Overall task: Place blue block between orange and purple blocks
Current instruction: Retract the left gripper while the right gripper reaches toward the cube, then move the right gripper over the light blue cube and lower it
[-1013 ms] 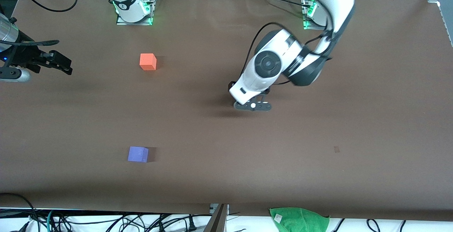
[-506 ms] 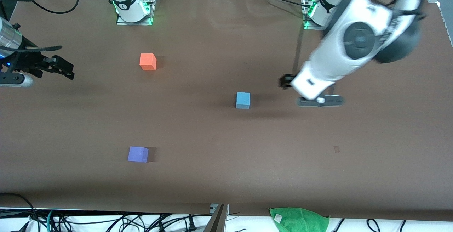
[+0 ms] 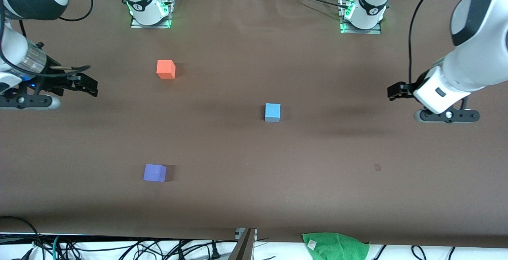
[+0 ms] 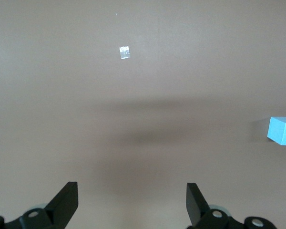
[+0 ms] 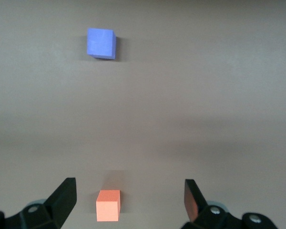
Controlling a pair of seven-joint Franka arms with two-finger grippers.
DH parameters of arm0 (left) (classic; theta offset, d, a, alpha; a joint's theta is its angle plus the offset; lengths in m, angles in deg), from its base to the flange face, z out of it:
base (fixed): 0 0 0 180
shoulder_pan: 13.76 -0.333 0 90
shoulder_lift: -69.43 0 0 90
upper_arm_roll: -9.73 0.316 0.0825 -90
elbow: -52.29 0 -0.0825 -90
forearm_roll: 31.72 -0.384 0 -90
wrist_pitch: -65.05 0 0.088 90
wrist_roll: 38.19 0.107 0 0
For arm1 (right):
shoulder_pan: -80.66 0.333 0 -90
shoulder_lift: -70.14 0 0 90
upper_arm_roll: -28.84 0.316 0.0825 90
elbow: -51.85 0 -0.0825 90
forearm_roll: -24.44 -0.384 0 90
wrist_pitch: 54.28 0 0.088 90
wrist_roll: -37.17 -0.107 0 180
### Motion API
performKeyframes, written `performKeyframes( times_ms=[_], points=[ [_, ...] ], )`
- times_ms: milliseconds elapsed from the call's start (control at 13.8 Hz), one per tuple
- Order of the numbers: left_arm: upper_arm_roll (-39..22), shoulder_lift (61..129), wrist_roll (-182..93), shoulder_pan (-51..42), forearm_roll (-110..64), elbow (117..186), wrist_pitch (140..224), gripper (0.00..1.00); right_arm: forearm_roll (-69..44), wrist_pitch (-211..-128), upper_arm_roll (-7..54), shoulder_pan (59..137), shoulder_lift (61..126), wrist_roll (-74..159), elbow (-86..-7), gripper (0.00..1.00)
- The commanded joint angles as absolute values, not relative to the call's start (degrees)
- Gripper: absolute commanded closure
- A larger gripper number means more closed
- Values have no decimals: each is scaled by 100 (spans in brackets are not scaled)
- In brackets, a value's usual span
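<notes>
On the brown table [image 3: 254, 196], our left gripper [image 4: 132, 202] and right gripper [image 5: 130, 200] hang wide open, empty, at their own ends. The blue block [image 3: 272, 112] sits toward the left arm's end from the orange block [image 3: 166, 69], nearer the camera; the purple block [image 3: 154, 172] nearer still.

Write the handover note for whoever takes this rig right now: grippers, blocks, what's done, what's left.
Left gripper: open, holding nothing, up over bare table at the left arm's end.
Right gripper: open, holding nothing, up over the right arm's end; the small matte orange cube shows between its fingers in its wrist view.
Small matte sky-blue cube: alone on the brown table mid-table, toward the left arm's end from the other two, not in the gap between them.
Orange cube is nearer the bases; small matte violet-purple cube is nearer the front camera.
Done: nothing placed.
Left: grasp the blue cube and set it between orange and purple.
</notes>
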State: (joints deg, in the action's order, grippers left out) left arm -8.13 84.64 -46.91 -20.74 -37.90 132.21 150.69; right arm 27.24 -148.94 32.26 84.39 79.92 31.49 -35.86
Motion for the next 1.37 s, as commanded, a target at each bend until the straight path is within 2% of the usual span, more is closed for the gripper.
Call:
performKeyframes(
  times_ms=[0, 217, 579, 723, 1085, 1302],
  points=[
    [-121, 7675, -4093, -1739, -3657, 13918, 15389, 0, 2708, -14902, 3218, 8646, 8200, 3173, -3481, 0],
    [725, 7190, -3741, -1342, -3173, 14544, 16040, 0, 2664, -15113, 3218, 9137, 8297, 2727, -3481, 0],
    [814, 6864, -3775, -1166, -3251, 14835, 15963, 0, 2690, -15666, 3218, 10174, 8657, 1225, -3481, 0],
    [1104, 6898, -3766, -902, -3260, 14826, 15900, 0, 2716, -15921, 3218, 10543, 8806, 705, -3481, 0],
    [1105, 6978, -3784, -954, -3260, 14765, 15733, 0, 2734, -16658, 3218, 11466, 9412, -849, -3472, 0],
    [1105, 6987, -3784, -971, -3260, 14765, 15725, 0, 2725, -17046, 3218, 11748, 9773, -1011, -3472, 0]
  ],
)
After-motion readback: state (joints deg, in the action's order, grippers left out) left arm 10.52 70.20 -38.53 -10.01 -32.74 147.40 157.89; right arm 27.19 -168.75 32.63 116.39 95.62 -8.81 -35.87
